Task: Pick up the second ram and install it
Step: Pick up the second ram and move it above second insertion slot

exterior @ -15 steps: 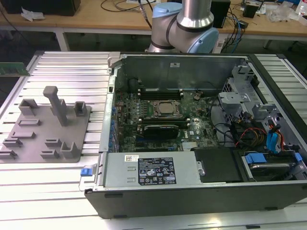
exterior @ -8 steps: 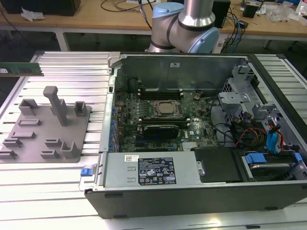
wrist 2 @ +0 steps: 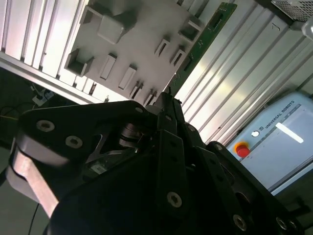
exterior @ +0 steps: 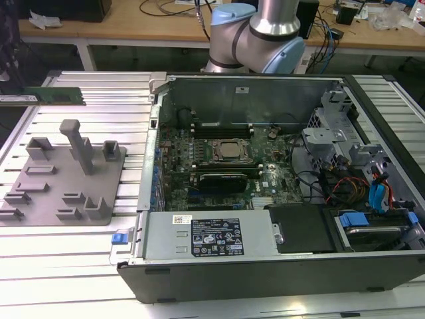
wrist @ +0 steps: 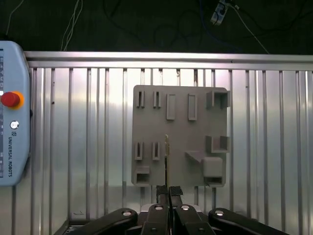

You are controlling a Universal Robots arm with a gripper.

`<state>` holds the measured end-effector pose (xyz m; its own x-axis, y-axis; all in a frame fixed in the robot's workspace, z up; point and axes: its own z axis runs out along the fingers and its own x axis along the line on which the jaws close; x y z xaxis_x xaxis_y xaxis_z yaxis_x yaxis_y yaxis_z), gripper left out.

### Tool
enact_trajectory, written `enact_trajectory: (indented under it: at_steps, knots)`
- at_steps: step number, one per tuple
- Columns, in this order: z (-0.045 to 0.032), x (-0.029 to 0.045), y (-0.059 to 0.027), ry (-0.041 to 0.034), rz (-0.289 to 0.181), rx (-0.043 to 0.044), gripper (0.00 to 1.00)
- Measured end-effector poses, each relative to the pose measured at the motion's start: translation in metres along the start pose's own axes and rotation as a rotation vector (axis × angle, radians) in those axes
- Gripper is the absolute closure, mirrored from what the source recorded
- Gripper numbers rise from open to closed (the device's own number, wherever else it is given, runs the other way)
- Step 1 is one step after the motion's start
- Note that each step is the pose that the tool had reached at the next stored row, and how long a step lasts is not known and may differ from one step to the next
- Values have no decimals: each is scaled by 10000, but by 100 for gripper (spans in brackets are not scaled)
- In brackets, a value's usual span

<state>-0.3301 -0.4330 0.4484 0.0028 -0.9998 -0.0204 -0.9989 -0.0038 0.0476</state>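
High above the grey fixture plate (wrist: pixel 183 137), the gripper (wrist: pixel 169 190) has its fingers pinched narrowly on the second ram (wrist: pixel 167 156). The ram reaches straight out from their tips (edge-on in the first wrist view, green face showing in the second). In the exterior view, the same green stick (exterior: pixel 43 97) is up in the air at the upper left.

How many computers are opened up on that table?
1: the desktop computer, side panel off, lies on the slatted table at the exterior view's right, beside the grey fixture.
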Motion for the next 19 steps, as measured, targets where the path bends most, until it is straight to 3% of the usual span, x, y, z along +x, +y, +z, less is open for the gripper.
enact_trajectory:
  at_steps: [2,3,15,19]
  knots:
    - [-4,0,-76,0,0,-1,90]
    - [-9,1,-172,0,0,-5,90]
    - [-35,3,-890,-1,1,-113,90]
    - [-41,4,-1053,0,2,-143,90]
